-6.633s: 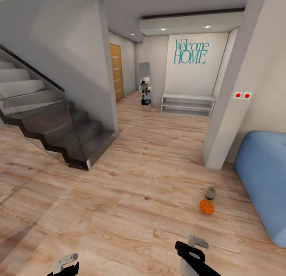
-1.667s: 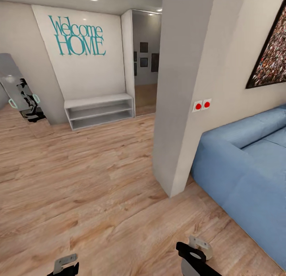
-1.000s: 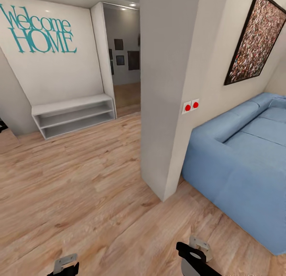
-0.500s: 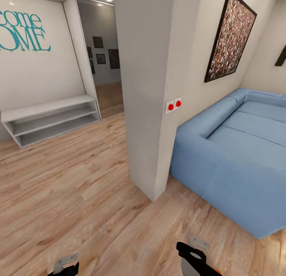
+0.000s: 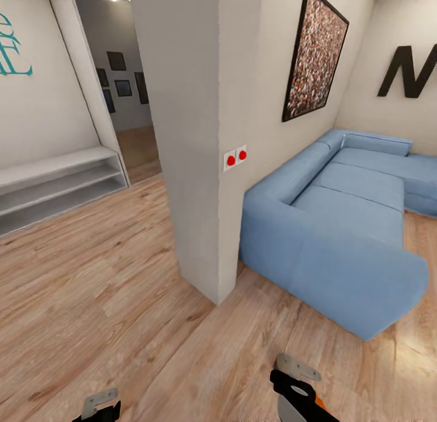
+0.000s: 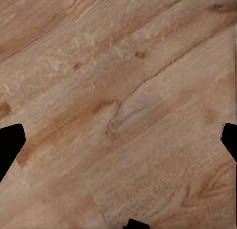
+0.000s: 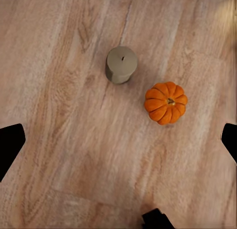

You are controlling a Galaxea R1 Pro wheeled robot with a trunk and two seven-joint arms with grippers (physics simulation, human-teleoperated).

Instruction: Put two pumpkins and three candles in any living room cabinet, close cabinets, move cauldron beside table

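In the right wrist view a small orange ribbed pumpkin (image 7: 166, 102) sits on the wooden floor with a stubby grey-beige candle (image 7: 121, 64) close beside it, the two apart. My right gripper (image 7: 118, 142) hangs above them, open and empty, its dark fingertips (image 7: 10, 145) far apart. In the head view the right gripper (image 5: 296, 378) is at the bottom edge, with an orange sliver of pumpkin (image 5: 319, 404) just past it. My left gripper (image 6: 118, 142) is open over bare floor and sits low at the left in the head view (image 5: 100, 404). Cabinet, cauldron and table are out of view.
A white square pillar (image 5: 200, 142) with two red buttons stands straight ahead. A long blue sofa (image 5: 340, 228) stretches along the right wall behind it. A low white open shelf (image 5: 54, 185) stands at the left, beside a doorway. Wooden floor lies between.
The whole head view has swung to the right: shelf and lettering slid left, more sofa came in. The candle dropped out of the head view, the pumpkin all but a sliver. Both arms keep their pose.
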